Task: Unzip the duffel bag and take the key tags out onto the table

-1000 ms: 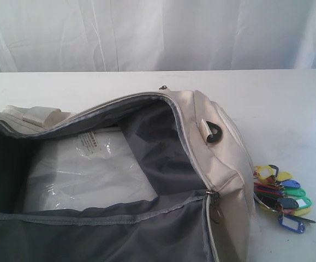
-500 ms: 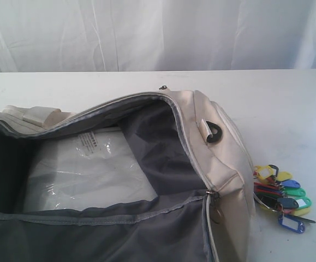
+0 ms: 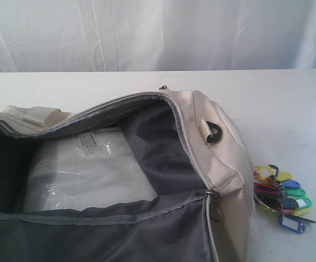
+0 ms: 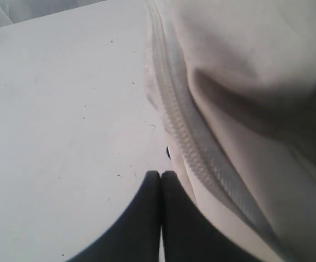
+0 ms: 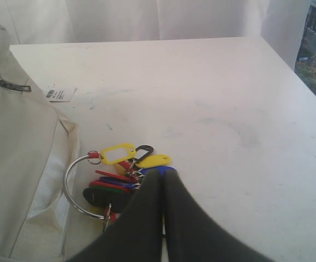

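Right gripper [image 5: 163, 174], jaws together, over the key tags [image 5: 117, 177], bare table [image 5: 201, 98] beyond; left gripper [image 4: 160, 176], closed too, beside the edge of the duffel bag [image 4: 245, 65]. Nothing has shifted since.

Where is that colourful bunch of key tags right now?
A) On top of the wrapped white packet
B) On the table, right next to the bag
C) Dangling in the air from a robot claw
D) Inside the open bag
B: the key tags lie flat on the table against the end of the bag, and no gripper is holding them.
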{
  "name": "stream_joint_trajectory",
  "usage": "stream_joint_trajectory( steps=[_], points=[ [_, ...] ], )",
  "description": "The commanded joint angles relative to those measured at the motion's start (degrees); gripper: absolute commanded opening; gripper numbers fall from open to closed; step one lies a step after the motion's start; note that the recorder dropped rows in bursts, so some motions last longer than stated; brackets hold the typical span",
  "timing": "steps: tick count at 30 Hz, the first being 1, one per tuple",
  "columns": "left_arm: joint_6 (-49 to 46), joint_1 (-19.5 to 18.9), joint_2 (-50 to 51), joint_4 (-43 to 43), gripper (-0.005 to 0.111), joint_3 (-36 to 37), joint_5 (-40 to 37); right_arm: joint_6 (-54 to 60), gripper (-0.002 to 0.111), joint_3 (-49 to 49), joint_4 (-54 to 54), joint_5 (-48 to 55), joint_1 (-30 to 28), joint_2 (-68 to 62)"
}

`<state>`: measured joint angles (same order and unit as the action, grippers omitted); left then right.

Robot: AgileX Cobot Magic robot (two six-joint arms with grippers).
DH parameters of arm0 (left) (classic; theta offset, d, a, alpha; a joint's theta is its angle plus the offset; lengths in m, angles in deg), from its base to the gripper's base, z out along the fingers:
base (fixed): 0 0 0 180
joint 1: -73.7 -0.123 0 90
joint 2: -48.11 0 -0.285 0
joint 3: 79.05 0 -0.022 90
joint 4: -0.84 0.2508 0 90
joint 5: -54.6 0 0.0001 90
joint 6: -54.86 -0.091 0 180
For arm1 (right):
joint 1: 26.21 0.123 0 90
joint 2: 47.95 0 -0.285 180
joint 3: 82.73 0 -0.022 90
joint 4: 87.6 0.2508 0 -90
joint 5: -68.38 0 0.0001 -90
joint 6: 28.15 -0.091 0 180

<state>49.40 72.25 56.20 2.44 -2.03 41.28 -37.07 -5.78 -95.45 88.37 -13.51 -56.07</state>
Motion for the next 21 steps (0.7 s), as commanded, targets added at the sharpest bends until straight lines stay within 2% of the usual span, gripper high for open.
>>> stream_joint_trajectory(
  steps=[1, 5, 21],
  points=[
    [0.11, 0.2, -0.3, -0.27, 0.0, 0.2, 0.18, -0.06, 0.0, 0.27, 0.02, 0.01, 0.27, 0.33],
    [0.11, 0.2, -0.3, -6.05, 0.0, 0.2, 0.18, -0.06, 0.0, 0.27, 0.02, 0.01, 0.27, 0.33],
    [0.11, 0.2, -0.3, -6.06, 0.0, 0.2, 0.08, -0.06, 0.0, 0.27, 0.02, 0.01, 0.27, 0.33]
  ],
)
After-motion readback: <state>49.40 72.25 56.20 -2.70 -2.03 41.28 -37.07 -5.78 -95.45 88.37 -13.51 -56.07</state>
